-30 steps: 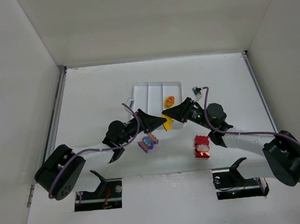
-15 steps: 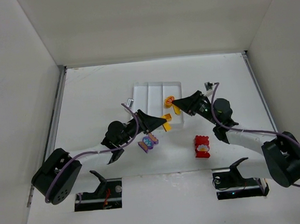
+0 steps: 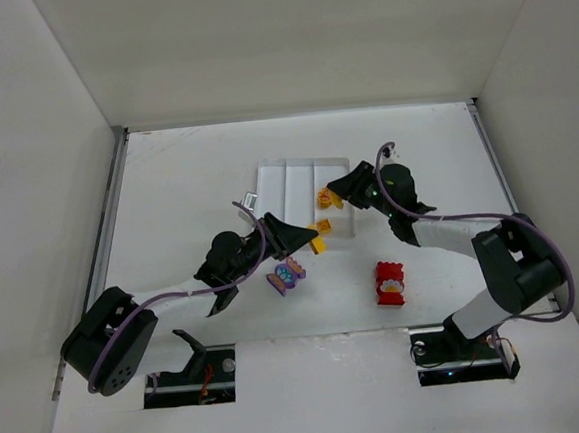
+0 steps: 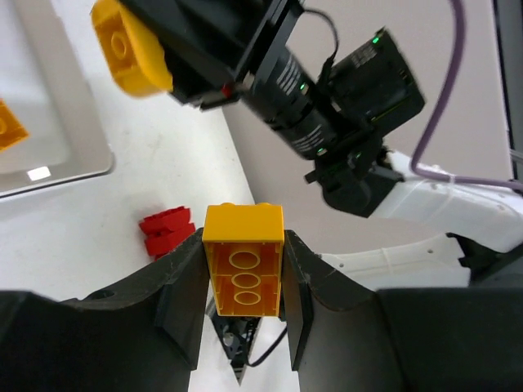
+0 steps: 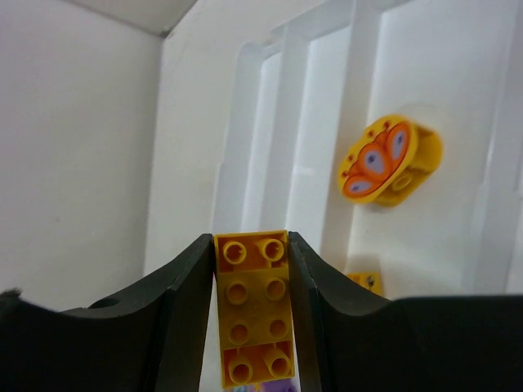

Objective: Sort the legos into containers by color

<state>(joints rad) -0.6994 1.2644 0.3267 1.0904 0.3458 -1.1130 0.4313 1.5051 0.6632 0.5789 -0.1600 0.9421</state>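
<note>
Purple lego [image 3: 286,275] and red lego [image 3: 389,281] lie loose nearby, left gripper [image 4: 243,249] clamps a yellow brick [image 4: 243,282] just short of the tray [image 3: 284,177], and beyond it right gripper [image 5: 252,245] pinches a second yellow brick [image 5: 252,318] over the tray, presumably bound for the round yellow piece [image 5: 391,159]'s compartment.

White table [image 3: 187,184] bears tray [image 3: 275,185], purple brick [image 3: 286,275], red brick [image 3: 389,282].

4 yellow legos [image 3: 327,197], 1 red lego [image 3: 389,281], 1 purple lego [image 3: 286,274], 1 tray [image 3: 285,185].
</note>
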